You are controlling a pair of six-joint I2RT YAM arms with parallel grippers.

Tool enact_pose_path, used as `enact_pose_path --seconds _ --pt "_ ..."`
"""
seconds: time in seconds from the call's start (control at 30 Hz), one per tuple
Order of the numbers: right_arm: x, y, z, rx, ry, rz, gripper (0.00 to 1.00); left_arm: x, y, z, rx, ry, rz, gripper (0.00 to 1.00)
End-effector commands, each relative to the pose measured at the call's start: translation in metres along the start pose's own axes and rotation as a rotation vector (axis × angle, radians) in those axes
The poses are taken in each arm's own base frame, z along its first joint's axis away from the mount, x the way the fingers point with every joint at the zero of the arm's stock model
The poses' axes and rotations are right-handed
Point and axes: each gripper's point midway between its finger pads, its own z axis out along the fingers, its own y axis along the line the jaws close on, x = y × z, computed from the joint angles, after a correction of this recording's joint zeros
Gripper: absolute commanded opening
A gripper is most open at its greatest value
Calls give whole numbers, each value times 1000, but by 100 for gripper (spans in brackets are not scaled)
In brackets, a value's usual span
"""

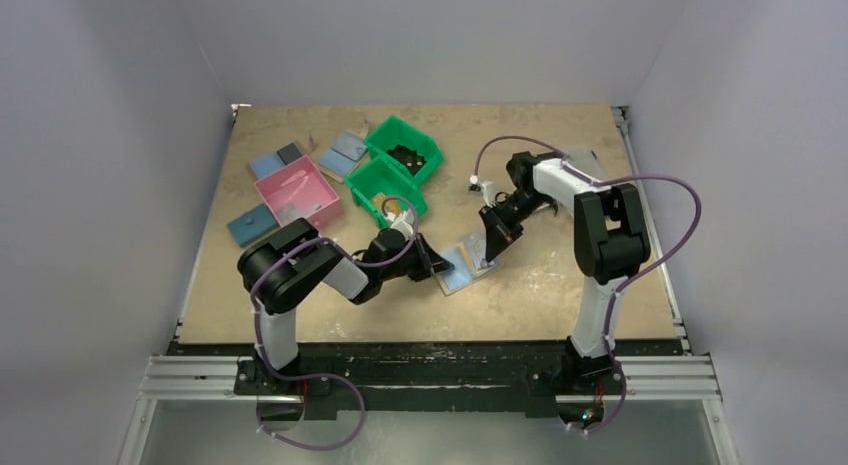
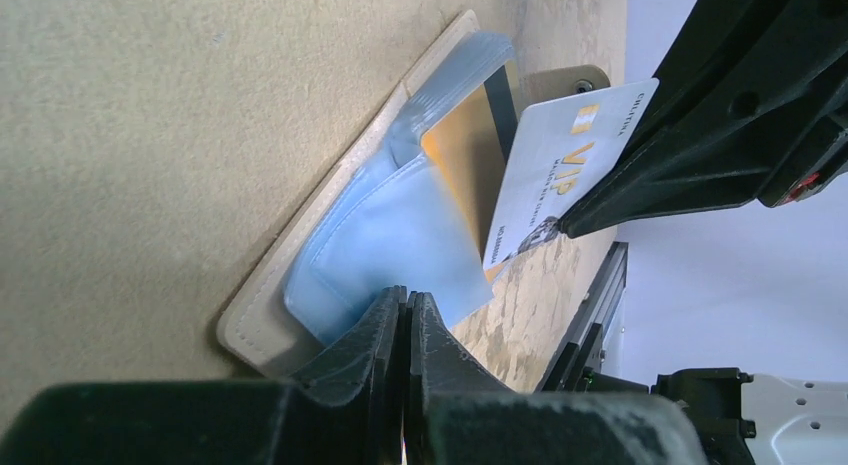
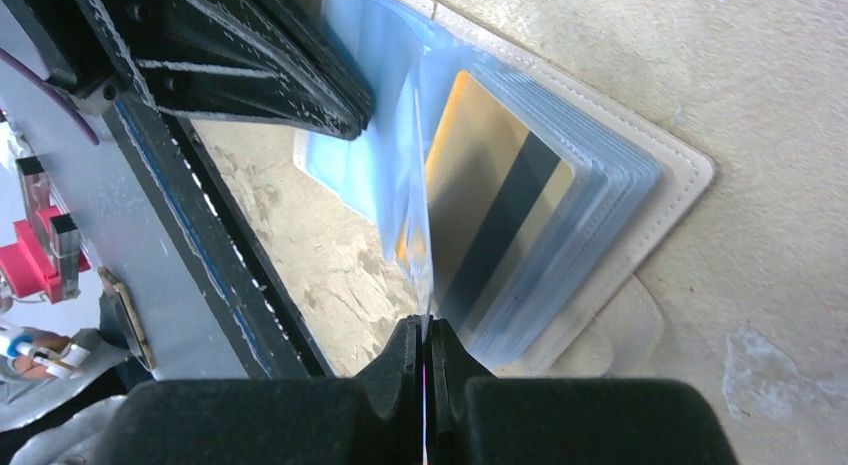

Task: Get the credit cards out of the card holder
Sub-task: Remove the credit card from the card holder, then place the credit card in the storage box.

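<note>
Centrally, top view: holder (image 1: 463,276) lies open on table (image 1: 560,290), between both arms.
Left gripper (image 1: 441,266) at its left edge, right gripper (image 1: 491,245) over its far side. Left wrist: jaws pressed shut on the holder's blue flap; white card (image 2: 560,175) stands tilted, pinched by right fingers; gold card (image 2: 458,155) sits slotted. Right wrist: jaws closed on white card's edge.

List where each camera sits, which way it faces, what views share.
Top external: high behind the bases, facing down on the table; left arm, right arm show.
Left wrist: on the left arm, looking past left gripper at card holder, white card.
Right wrist: on the right arm, looking past right gripper at card holder.
Shared: both wrists see card holder.
</note>
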Motion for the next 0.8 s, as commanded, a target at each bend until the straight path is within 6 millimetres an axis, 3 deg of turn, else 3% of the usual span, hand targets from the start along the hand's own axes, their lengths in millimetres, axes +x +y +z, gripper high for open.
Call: enact_pose_path --seconds 0.0,0.17,0.4,0.6,0.7,0.77 --pt "-9 4 -16 10 -24 -55 0 0 31 -11 -91 -3 -4 0" --pt "-17 15 -28 -3 -68 -88 0 -21 -12 -22 43 -31 64 3" --pt "-30 49 -36 -142 -168 -178 0 -50 -69 -59 118 -107 208 42" --pt "-23 81 -43 -279 -214 -276 0 -69 -93 -97 167 -244 238 70" --pt "-21 96 -47 -339 -241 -323 0 -69 -106 -107 239 -265 199 81" --pt "-22 100 -49 -347 -261 -343 0 -65 -118 -109 315 -247 170 82"
